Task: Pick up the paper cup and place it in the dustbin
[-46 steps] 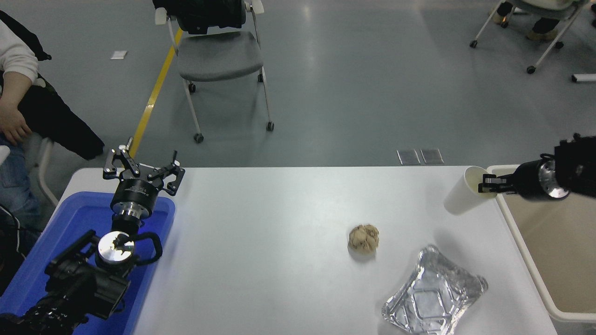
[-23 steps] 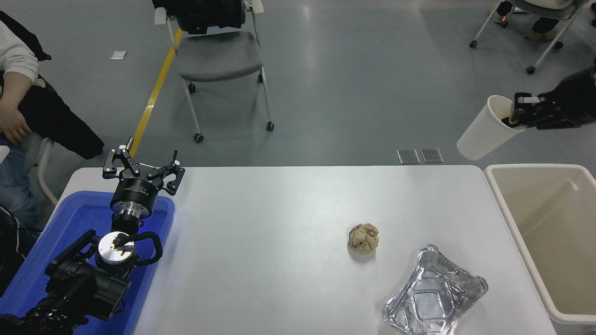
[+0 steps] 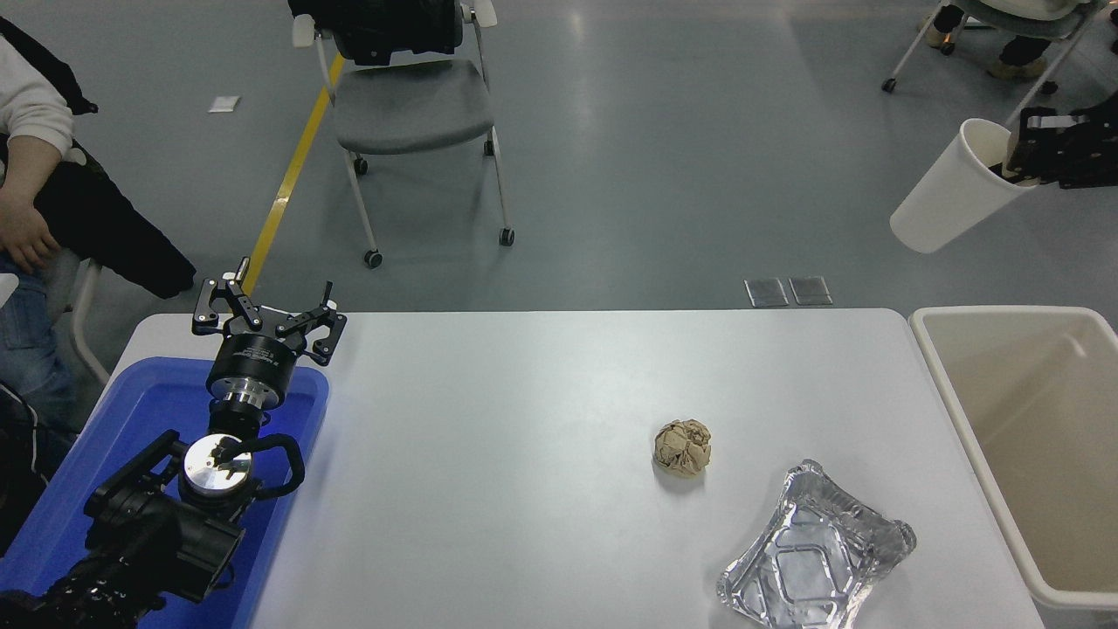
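Aloft, tilted white paper cup (image 3: 954, 189) (tapered)

The right gripper (image 3: 1017, 157), pinching the paper cup's (image 3: 952, 192) rim, runs off the frame's right edge, as does the dustbin (image 3: 961, 411) below the cup.

My right tool (image 3: 1013, 162) raised high at right edge, fingers clamped; left tool (image 3: 266, 316) parked lower left, fingers spread.

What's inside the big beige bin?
The dustbin shows only bare beige walls and floor; nothing lies in the visible part. Its right side is cut off by the picture's edge, so that part stays unseen.
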Motion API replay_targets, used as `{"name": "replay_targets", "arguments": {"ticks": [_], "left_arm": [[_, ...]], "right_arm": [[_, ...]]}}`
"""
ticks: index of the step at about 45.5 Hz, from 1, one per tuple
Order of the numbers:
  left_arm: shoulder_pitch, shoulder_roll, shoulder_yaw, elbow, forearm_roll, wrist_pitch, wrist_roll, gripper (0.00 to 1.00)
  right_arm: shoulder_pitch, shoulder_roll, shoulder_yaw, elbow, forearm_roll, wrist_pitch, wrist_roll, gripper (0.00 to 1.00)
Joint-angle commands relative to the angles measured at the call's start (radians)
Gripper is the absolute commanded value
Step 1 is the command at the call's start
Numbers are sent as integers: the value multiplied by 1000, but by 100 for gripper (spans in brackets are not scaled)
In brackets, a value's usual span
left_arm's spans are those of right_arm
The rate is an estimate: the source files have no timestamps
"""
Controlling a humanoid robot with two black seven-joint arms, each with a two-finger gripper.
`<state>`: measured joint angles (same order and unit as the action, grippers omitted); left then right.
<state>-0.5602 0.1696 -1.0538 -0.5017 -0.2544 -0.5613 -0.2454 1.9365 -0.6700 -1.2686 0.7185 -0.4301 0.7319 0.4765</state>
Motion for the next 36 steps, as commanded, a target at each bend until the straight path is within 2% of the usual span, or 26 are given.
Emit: {"name": "replay_targets", "arguments": {"ticks": [1,7,10,13,18,21,24,36], "left_arm": [[-1,-1,0,0,0,0,0,99],[-1,-1,0,0,0,0,0,99],[0,-1,0,0,0,0,0,99],[0,-1,0,0,0,0,0,99],[0,1,0,0,0,0,0,99],[-1,1,0,0,0,0,0,99],[-1,-1,0,0,0,0,0,99],[0,-1,0,0,0,0,0,99]], "right_arm": [[-244,-46,83,-276,8,1,-7,0],[-424,-69,170,-453,10,-11,-38,0],[-517,-69,221,-533,8,-26,-81,0],[-603,-68,276,-588,8,-52,-169,0],[-706,-69,396,-607,8,-126,-353,0],[-769,-69,458,-608,8,-189,-418,0],[-836,-65,523,-608,8,-253,-440,0],[-1119,27,833,-608,10,-473,-444,0]]}}
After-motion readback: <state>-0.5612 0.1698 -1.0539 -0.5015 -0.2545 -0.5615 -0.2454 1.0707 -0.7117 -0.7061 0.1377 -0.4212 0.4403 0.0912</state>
